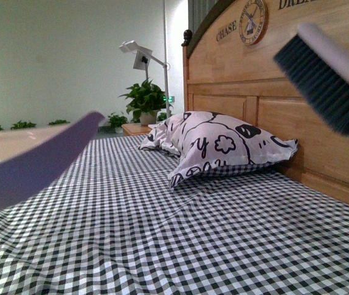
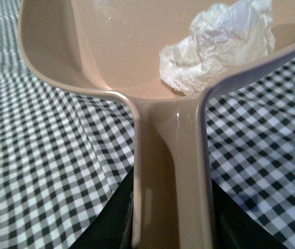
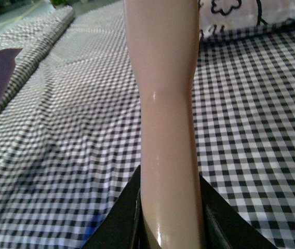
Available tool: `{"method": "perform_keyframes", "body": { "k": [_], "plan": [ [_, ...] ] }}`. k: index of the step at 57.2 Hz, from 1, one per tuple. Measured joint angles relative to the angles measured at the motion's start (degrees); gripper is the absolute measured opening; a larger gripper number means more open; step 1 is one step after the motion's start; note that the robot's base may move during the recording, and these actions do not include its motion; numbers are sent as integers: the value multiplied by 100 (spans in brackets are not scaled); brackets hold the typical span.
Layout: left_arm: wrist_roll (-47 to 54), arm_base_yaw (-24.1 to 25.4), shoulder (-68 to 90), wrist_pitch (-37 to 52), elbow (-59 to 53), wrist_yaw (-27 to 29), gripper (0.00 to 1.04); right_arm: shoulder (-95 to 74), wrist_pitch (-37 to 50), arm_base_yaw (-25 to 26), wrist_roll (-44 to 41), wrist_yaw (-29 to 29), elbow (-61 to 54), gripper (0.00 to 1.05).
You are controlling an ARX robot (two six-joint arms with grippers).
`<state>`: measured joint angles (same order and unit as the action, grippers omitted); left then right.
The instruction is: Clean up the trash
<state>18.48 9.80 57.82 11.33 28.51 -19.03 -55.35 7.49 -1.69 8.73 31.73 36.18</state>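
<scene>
Trash here is a crumpled white tissue wad (image 2: 220,44), lying inside the beige dustpan (image 2: 106,46), against its side wall near where the handle begins. By the look of it, it is very light, soft and easily squashed, so a tilt or jolt could roll it out; holding the pan level seems wiser than pinching the wad.

The left gripper (image 2: 171,228) is clamped on the dustpan handle. The right gripper (image 3: 171,218) is clamped on the brush handle (image 3: 163,93), with the bristles (image 1: 322,83) raised at two o'clock in the front view.

On the wooden headboard (image 1: 285,67), "CHASE" is readable beside a round windmill emblem (image 1: 252,19); a further word is cut off. The doodle-print pillow (image 1: 223,147) lies near centre on the checked sheet (image 1: 193,246).
</scene>
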Motion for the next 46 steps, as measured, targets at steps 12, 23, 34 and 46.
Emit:
{"method": "perform_keyframes", "body": {
  "k": [12,23,34,46],
  "plan": [
    [-293,-144,-1377,-188,-262,402,26,1110,-190,133,514,479,-13,20],
    [-219,-188,-2570,-389,-535,461,26,1869,-363,363,929,651,-11,20],
    [-229,168,-3469,-697,-610,201,26,2575,-678,907,1043,693,-35,20],
    [-363,282,-4076,-1150,-610,-52,26,3097,-841,1545,1226,901,-44,20]
  ]
}}
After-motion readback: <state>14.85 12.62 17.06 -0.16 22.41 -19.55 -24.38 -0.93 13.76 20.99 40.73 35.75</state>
